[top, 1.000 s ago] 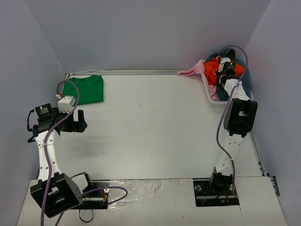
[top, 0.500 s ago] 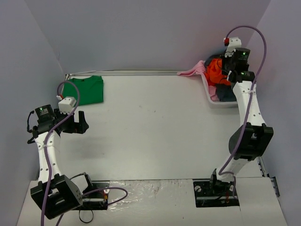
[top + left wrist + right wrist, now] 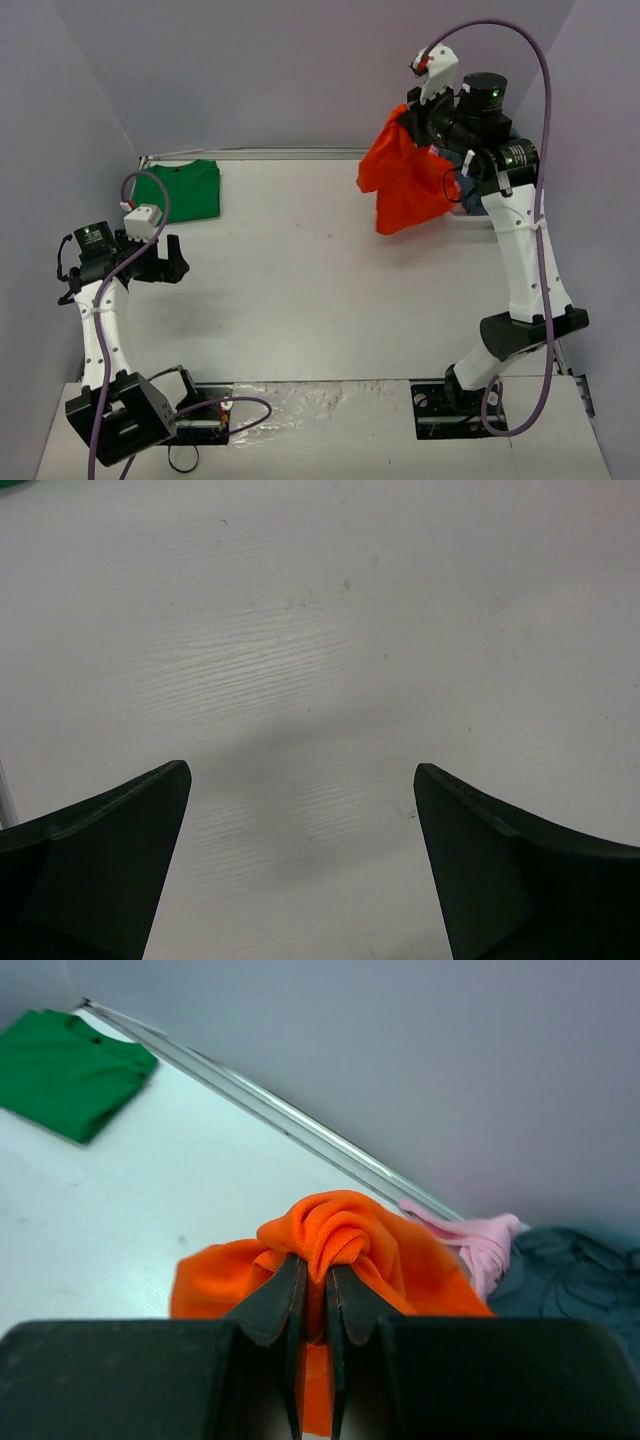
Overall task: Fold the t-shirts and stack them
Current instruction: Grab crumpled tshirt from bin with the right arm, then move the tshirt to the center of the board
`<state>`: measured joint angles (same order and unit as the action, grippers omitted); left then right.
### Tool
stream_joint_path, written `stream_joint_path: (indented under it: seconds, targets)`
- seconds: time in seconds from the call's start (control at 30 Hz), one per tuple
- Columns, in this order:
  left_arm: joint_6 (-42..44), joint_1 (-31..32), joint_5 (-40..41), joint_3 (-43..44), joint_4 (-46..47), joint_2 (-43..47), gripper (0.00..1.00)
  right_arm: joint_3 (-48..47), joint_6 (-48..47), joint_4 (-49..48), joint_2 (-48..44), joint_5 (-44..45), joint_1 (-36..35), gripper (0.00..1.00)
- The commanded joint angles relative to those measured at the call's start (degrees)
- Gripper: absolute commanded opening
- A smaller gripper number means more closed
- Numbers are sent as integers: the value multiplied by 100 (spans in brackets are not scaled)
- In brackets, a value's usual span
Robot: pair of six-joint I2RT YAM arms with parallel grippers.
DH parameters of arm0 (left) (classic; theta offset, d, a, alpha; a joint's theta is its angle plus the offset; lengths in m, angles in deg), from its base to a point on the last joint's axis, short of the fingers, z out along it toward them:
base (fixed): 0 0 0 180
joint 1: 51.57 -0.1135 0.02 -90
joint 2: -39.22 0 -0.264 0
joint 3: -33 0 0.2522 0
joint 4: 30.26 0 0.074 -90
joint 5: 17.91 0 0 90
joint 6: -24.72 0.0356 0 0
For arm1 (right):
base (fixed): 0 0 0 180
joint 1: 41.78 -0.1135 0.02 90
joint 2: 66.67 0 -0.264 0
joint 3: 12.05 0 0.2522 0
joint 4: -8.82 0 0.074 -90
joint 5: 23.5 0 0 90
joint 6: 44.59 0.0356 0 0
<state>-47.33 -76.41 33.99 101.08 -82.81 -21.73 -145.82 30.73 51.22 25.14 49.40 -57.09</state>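
**A:** Bright orange t-shirt of soft cloth point(image 3: 405, 185). Position?

**B:** Off the surface. It hangs in a bunched, wrinkled drape above the far right part of the white, faintly wood-grained table point(image 3: 320, 290). The top is gathered into a tight, rounded wad.

**A:** Held by?

**B:** The right gripper point(image 3: 313, 1265). Its two black fingers point(image 3: 275, 1305) are pinched almost together on that wad. Cloth bulges above the tips and spills out to both sides.

**A:** Second shirt?

**B:** Solid green cloth t-shirt point(image 3: 182, 190). It lies flat and roughly rectangular at the far left corner of the table, just beside the thin metal rail point(image 3: 270, 1110) along the back edge. It is well apart from the orange one.

**A:** Left gripper?

**B:** The left gripper point(image 3: 302, 770) hovers over bare tabletop on the left, nearer than the green shirt. Its black wedge-shaped fingers are spread wide, with nothing between them and nothing touched.

**A:** Other cloth?

**B:** The right wrist view shows a crumpled pale pink cloth point(image 3: 470, 1240) and a dull blue-grey cloth point(image 3: 570, 1260) just behind the orange shirt. They lie in a white bin.
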Motion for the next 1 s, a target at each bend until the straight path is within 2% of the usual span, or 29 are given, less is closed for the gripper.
stream_joint_path:
  seconds: [0.0,0.23,0.47,0.73,0.97]
  targets:
    - [68,-56,-39,236,-6,145,94,-506,237,247,-330,-626,-33,0]
    - [24,-56,58,219,46,136,94,-586,220,335,-620,-1365,-7,0]
    - [24,-56,67,219,47,101,94,222,-202,317,-621,-1051,19,0]
    - [50,-56,23,219,29,74,94,1724,-545,151,134,-813,160,0]
    - [94,-56,-56,236,-24,-66,94,1762,-519,10,1320,-294,186,0]
